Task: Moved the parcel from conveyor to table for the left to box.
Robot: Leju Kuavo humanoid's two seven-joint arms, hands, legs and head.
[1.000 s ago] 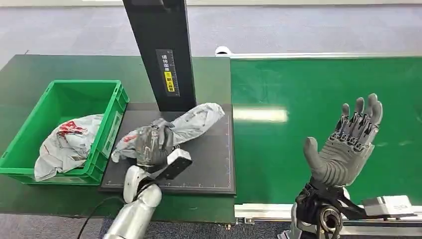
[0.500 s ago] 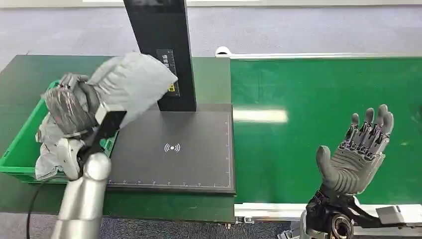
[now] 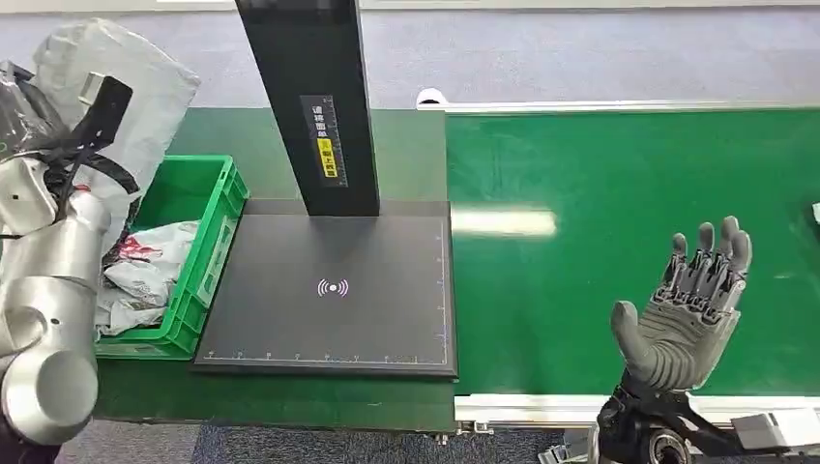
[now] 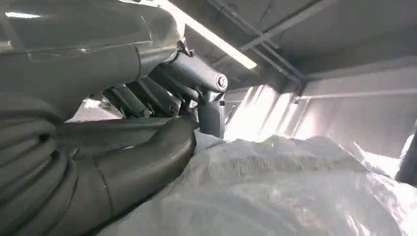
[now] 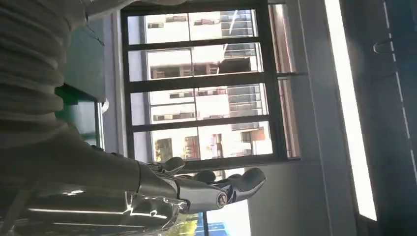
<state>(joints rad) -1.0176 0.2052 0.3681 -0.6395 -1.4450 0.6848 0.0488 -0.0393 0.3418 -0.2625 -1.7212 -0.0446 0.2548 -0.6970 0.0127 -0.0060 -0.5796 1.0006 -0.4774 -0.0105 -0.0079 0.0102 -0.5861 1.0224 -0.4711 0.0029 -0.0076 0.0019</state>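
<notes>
**Parcel in the left hand above the bin, drop not yet made**

The left hand (image 3: 29,111) holds the grey parcel (image 3: 116,82) high over the far corner of the green bin (image 3: 208,232), well above its rim. In the left wrist view the fingers (image 4: 147,98) and thumb are wrapped against the crinkled bag (image 4: 295,196), so the grip looks firm. The parcel is clear of the belt (image 3: 629,222) and of the black pad (image 3: 334,290) beside the bin, which suggests the conveyor-to-worktop part is done and the boxing step is under way. What seems left is to bring the parcel over the middle of the bin, lower it and let go.

The right hand (image 3: 687,309) hangs above the belt, on the far side of the pad from the bin, palm up with fingers spread and nothing in it; the right wrist view shows the same loose fingers (image 5: 216,189) against a window. It looks to be waiting.

Inside the bin lies another bag (image 3: 145,266) with red print, taking up the near part of the floor, so the new parcel will likely land on or beside it. The black post (image 3: 309,106) rises from the pad's far edge, just beside the bin's inner wall, and is the one tall thing near the left arm's path. At the belt's far right edge a small pale object (image 3: 815,213) is just visible; what it is cannot be told.
</notes>
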